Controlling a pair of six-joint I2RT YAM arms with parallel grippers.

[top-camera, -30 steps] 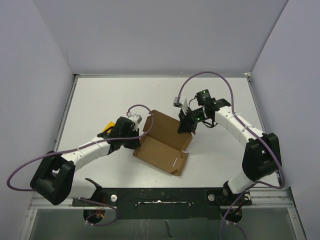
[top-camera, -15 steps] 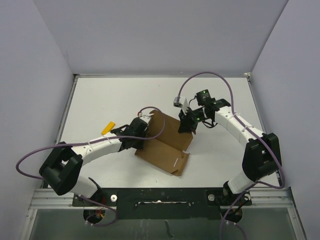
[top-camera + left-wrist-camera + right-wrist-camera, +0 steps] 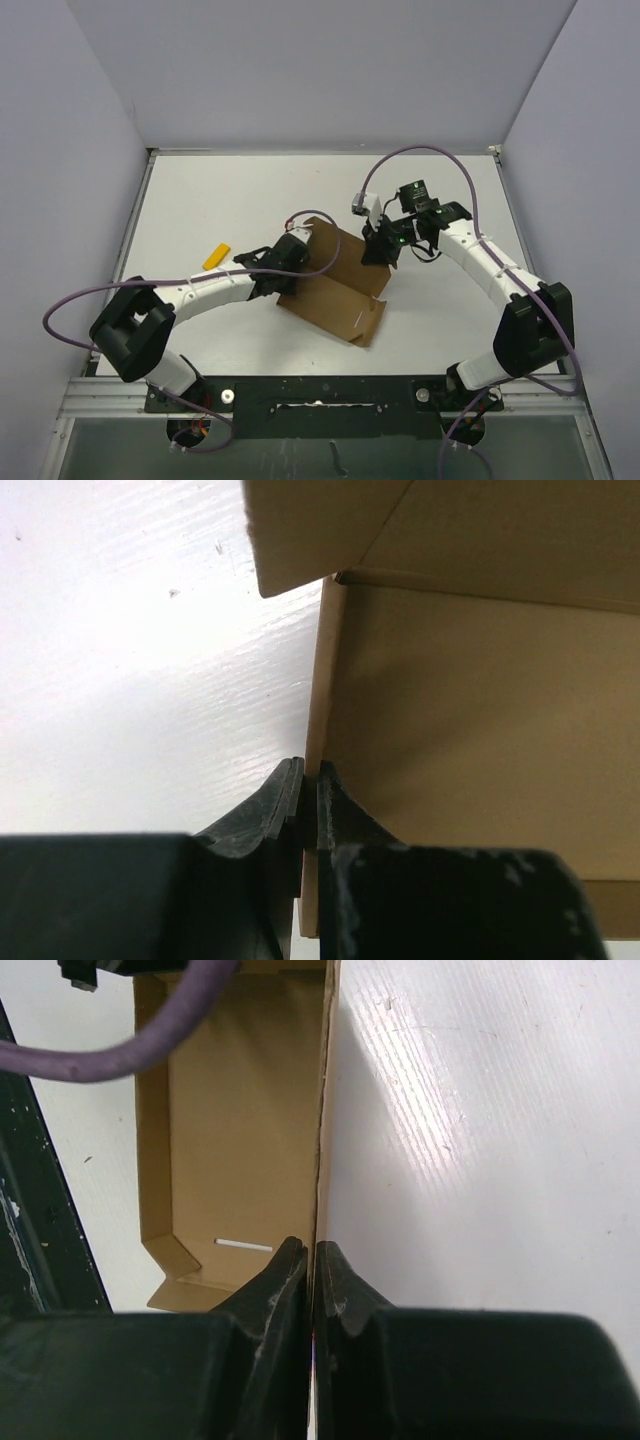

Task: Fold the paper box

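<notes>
The paper box (image 3: pixel 335 285) is a brown cardboard die-cut sheet, partly folded, lying at the table's middle. My left gripper (image 3: pixel 296 262) is shut on its left wall; in the left wrist view the gripper (image 3: pixel 310 780) pinches the thin cardboard edge (image 3: pixel 325 680) between both fingers. My right gripper (image 3: pixel 378 250) is shut on the box's far right wall; in the right wrist view the gripper (image 3: pixel 312 1258) clamps the upright edge (image 3: pixel 325 1110), with the box's inner floor (image 3: pixel 240 1130) and a white slot to the left.
A small yellow piece (image 3: pixel 216 255) lies on the white table (image 3: pixel 220 200) left of the box. A purple cable (image 3: pixel 120 1040) crosses the top left of the right wrist view. Grey walls enclose the table on three sides.
My left gripper has moved slightly right together with the box, still holding its left wall. The box has shifted slightly right. The right gripper has barely moved.
</notes>
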